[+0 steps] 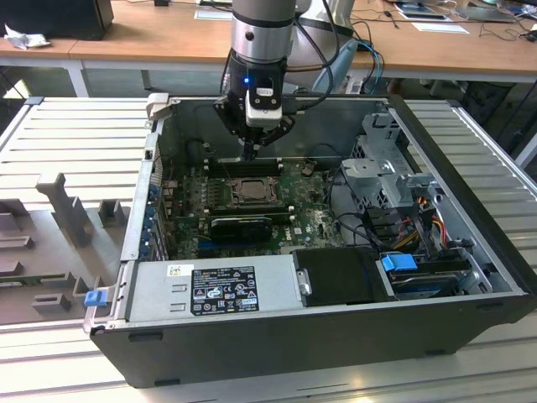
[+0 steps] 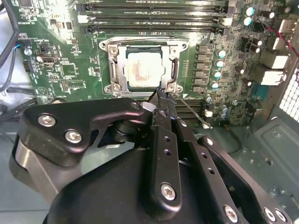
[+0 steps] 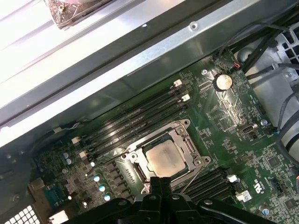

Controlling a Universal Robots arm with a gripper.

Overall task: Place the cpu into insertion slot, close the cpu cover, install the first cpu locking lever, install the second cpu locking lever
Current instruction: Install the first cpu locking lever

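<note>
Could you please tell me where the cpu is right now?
In both wrist views the cpu sits in the insertion slot, framed by the cpu cover, just beyond the pincer.

Cpu [image 2: 144,70] dull silvery metal; cpu cover [image 2: 117,67] bright metal; pincer [image 2: 160,97] matt black.

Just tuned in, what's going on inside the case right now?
The claw, shut, is raised clear of the insertion slot. The cpu already sits in it, with the cpu cover closed over it. A thin wire locking lever angles away beside the claw tip.
</note>
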